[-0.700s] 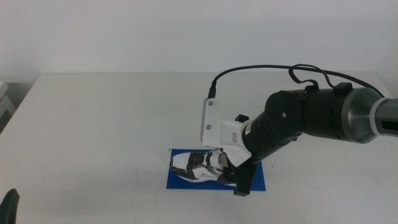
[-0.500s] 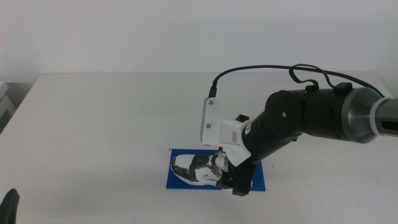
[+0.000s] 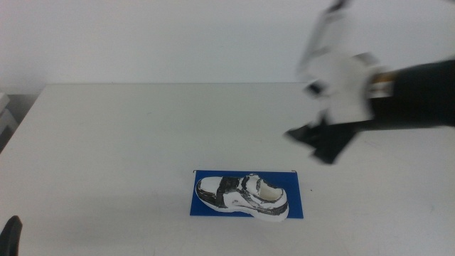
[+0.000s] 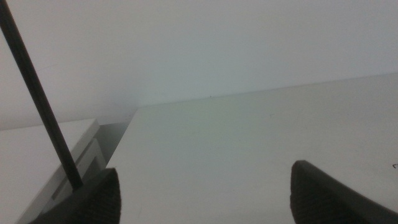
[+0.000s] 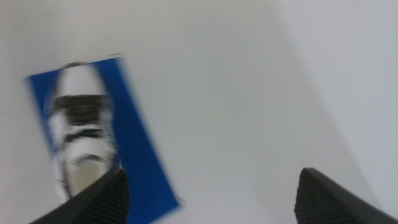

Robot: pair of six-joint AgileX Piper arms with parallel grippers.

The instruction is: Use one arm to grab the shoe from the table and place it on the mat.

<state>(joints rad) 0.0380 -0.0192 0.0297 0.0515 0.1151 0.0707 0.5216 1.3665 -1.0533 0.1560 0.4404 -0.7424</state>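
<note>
The white and black shoe (image 3: 242, 195) lies on its sole on the blue mat (image 3: 295, 188) at the front middle of the white table (image 3: 128, 128), toe to the left. My right gripper (image 3: 314, 146) is blurred, raised above the table to the right of and behind the shoe, and holds nothing. In the right wrist view its jaws (image 5: 208, 199) stand wide apart and empty, with the shoe (image 5: 78, 137) and the mat (image 5: 134, 149) apart from them. My left gripper (image 3: 10, 233) waits at the bottom left corner; its jaws (image 4: 205, 193) stand wide apart.
A white unit (image 3: 6, 117) stands beside the table's left edge; it also shows in the left wrist view (image 4: 56, 155), behind a black cable (image 4: 37, 99). A plain white wall runs behind the table.
My right gripper has let go of the shoe and swung up and to the right, away from the mat. The shoe now lies alone on the mat. The left arm has not moved.
</note>
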